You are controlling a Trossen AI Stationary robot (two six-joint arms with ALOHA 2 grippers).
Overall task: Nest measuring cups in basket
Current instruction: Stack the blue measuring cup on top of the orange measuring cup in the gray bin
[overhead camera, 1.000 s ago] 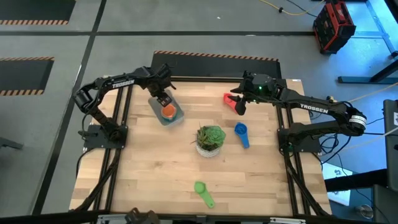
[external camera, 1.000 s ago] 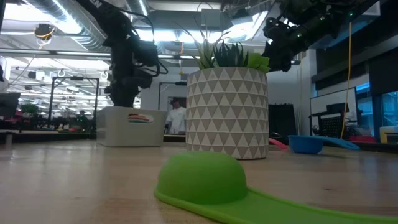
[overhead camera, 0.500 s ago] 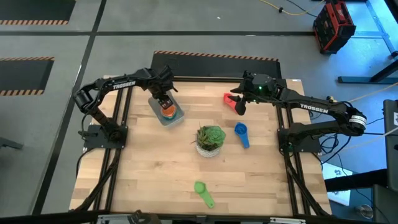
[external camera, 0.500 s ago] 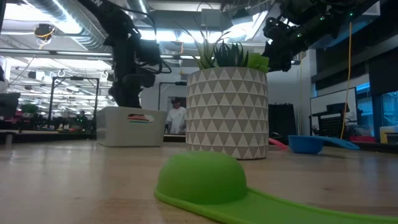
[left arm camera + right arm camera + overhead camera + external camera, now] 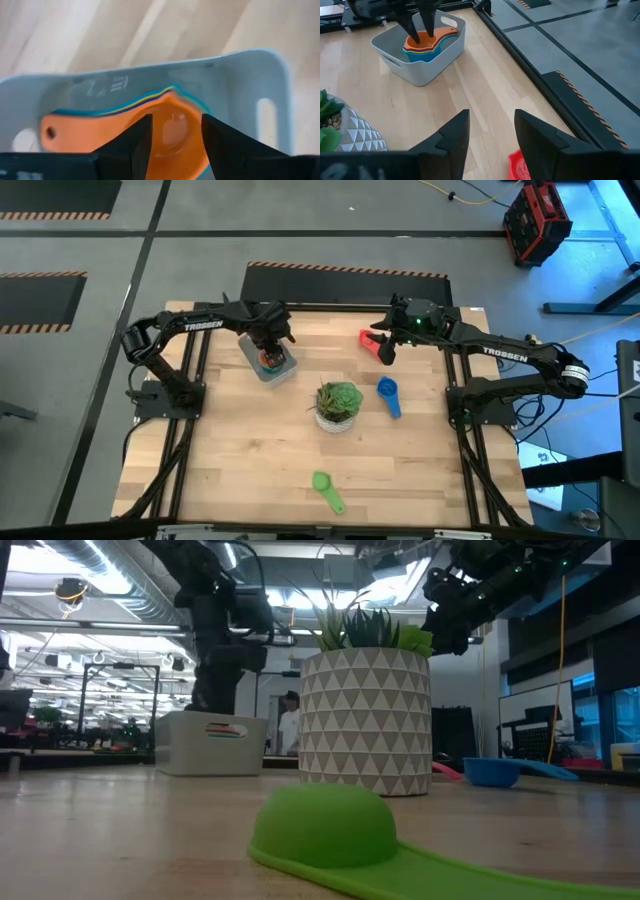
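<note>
Left tool lowered into the basket at the back-left of the wooden surface, fingers spread apart directly over the orange cup, gripping nothing. Orange cup uppermost in a nested stack; thin yellow, purple and teal rims visible at its edge in the left wrist view, handle with a small hole pointing toward one slotted end wall of the basket. Same stack seen in the right wrist view as orange above light blue. Embossed marks faint on the basket's inner wall, unreadable.

Right tool raised above the back-right of the surface, fingers parted and empty, just beside the red cup. Red cup lying on the surface, partly visible at the edge of the right wrist view.

Blue cup on the surface to the right of the plant pot, handle pointing toward the front. Green cup near the front edge, bowl down, filling the foreground of the low view. Pot white with a grey triangle pattern, standing between the 2 arms.

"TROSSEN" printed in white on both arms: on the left arm and on the right arm. Slot in the basket's side wall in the low view, stacked cups' coloured layers visible through it. Person standing in the room behind the surface.
</note>
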